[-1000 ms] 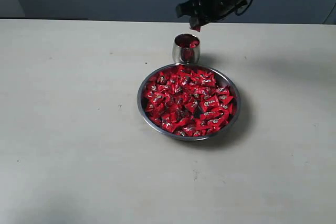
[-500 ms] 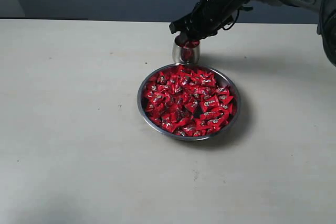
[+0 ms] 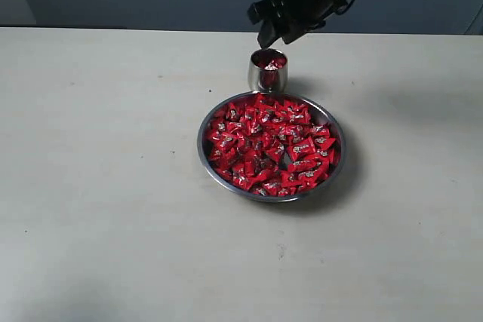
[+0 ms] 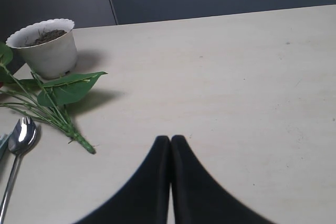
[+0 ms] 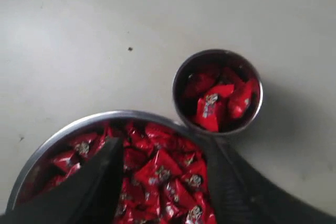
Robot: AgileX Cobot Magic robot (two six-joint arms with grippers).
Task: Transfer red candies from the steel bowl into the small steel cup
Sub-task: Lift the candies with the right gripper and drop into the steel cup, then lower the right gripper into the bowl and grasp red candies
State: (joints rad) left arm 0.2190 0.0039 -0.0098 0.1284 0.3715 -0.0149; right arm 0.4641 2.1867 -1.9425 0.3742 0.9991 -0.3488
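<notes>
Few red candies (image 5: 212,106) in small steel cup (image 5: 181,80), heaps left in steel bowl (image 3: 201,145); right pincer (image 5: 164,146) open, empty.

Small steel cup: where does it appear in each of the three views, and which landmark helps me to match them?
Exterior view: the small steel cup stands above the middle, just behind the steel bowl.
Left wrist view: not in it.
Right wrist view: the cup stands close beside the bowl's rim.
Shared landmark: the bowl full of red candies, in the exterior and right wrist views.
</notes>
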